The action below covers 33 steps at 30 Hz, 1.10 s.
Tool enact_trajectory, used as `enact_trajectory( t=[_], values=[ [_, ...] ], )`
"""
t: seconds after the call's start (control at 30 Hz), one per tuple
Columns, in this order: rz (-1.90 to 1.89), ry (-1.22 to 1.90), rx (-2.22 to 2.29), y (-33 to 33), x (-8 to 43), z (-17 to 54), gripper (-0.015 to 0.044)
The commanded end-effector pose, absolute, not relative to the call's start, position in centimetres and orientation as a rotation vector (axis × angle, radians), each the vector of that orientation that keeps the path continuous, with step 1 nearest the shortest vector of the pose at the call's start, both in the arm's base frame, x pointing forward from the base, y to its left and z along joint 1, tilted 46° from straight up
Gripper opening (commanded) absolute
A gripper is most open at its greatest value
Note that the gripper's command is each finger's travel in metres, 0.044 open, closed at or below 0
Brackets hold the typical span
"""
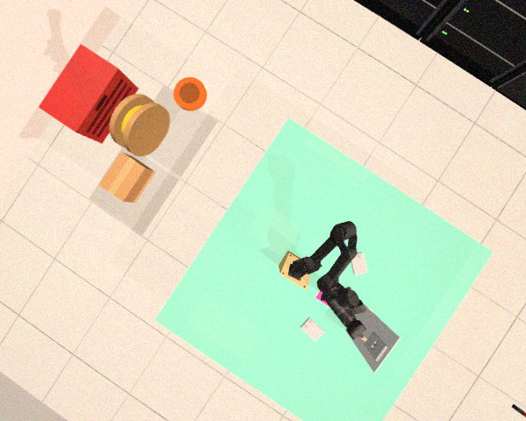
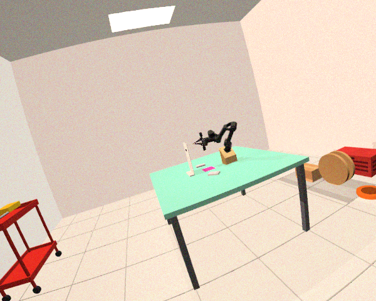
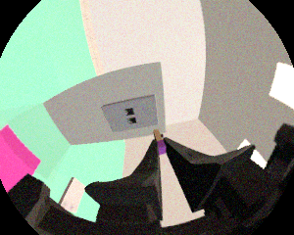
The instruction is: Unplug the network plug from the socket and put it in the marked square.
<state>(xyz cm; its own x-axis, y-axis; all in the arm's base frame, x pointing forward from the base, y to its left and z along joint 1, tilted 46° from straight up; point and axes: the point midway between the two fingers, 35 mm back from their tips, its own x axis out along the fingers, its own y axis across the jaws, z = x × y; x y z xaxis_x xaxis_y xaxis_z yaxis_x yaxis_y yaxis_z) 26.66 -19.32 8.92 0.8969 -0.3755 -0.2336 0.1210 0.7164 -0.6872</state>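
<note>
green worktop (image 1: 236, 253) (image 2: 233, 181) under all; the pincer (image 1: 362, 337) (image 2: 194, 143) (image 3: 159, 141) pinches the plug (image 1: 364, 338) (image 3: 158, 134), out of its socket and apart from the panel (image 1: 383, 326) (image 2: 188, 158) (image 3: 83, 113); hold it snug, swing gently back, then lower it flat onto the pink square (image 1: 319, 297) (image 2: 208, 168) (image 3: 12, 157).

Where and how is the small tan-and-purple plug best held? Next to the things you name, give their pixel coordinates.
Probably by the purple rear section (image 3: 162, 148), from behind: the small tan-and-purple plug (image 1: 364, 338) (image 2: 193, 143) (image 3: 158, 135) points its tan front towards the upright grey panel (image 1: 385, 324) (image 2: 188, 157) (image 3: 80, 115). The black gripper (image 1: 361, 336) (image 2: 196, 142) (image 3: 159, 141) already grips it there, leaving the narrow front exposed.
</note>
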Motion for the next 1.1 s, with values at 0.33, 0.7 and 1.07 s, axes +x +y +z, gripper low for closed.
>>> enact_trajectory(
  t=[0.33, 0.7, 1.07],
  values=[
    [-0.111, 0.427, -0.743, -17.5, 26.7, 7.1, 0.0000],
    [0.317, 0.499, -0.723, -10.7, 26.6, 0.9, 0.0000],
    [0.705, 0.469, -0.644, -3.7, 24.2, -2.7, 0.0000]
  ],
)
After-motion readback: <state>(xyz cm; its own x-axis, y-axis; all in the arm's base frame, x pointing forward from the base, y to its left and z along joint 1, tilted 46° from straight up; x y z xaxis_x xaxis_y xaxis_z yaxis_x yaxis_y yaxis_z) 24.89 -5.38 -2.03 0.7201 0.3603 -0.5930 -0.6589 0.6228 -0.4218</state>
